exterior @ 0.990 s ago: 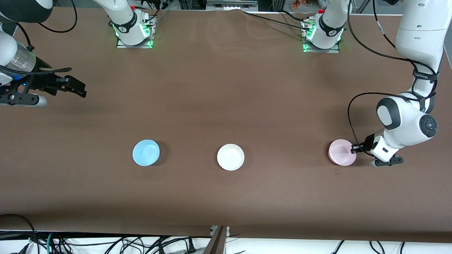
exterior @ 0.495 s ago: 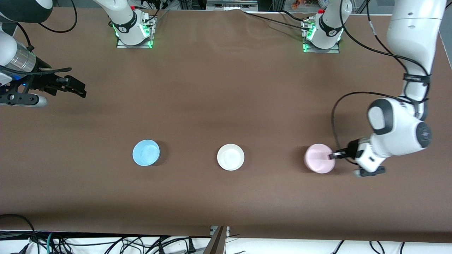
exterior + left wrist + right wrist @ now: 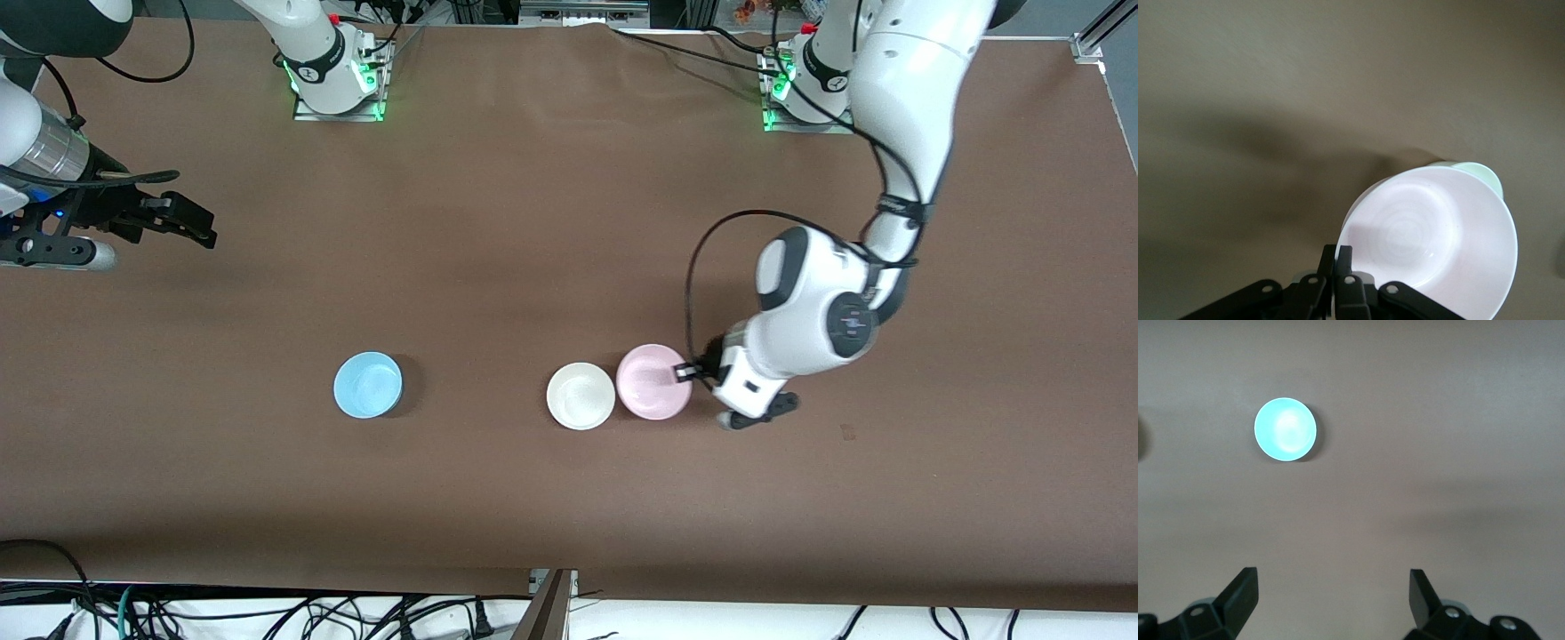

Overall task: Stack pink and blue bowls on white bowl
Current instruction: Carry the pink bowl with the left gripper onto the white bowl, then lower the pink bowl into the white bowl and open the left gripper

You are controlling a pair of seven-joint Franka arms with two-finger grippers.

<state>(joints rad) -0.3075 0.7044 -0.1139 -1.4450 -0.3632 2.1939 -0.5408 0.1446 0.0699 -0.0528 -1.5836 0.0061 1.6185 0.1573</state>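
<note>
The pale pink bowl point(image 3: 654, 382) hangs in the air right beside the white bowl point(image 3: 581, 396), toward the left arm's end. My left gripper point(image 3: 685, 372) is shut on the pink bowl's rim. In the left wrist view the pink bowl point(image 3: 1438, 233) takes up the lower right of the frame, by my fingertips point(image 3: 1345, 257), and the white bowl's edge point(image 3: 1481, 173) peeks out past it. The light blue bowl point(image 3: 367, 385) sits toward the right arm's end; it also shows in the right wrist view point(image 3: 1285, 430). My right gripper point(image 3: 196, 224) is open and empty, waiting high over the table's edge.
The brown table point(image 3: 569, 222) carries only the three bowls. The two arm bases point(image 3: 333, 80) point(image 3: 809, 89) stand along the edge farthest from the front camera. Cables hang below the edge nearest that camera.
My left gripper has carried the pink bowl from near the left arm's end of the table toward the middle, up beside the white bowl. The right arm has not moved.
</note>
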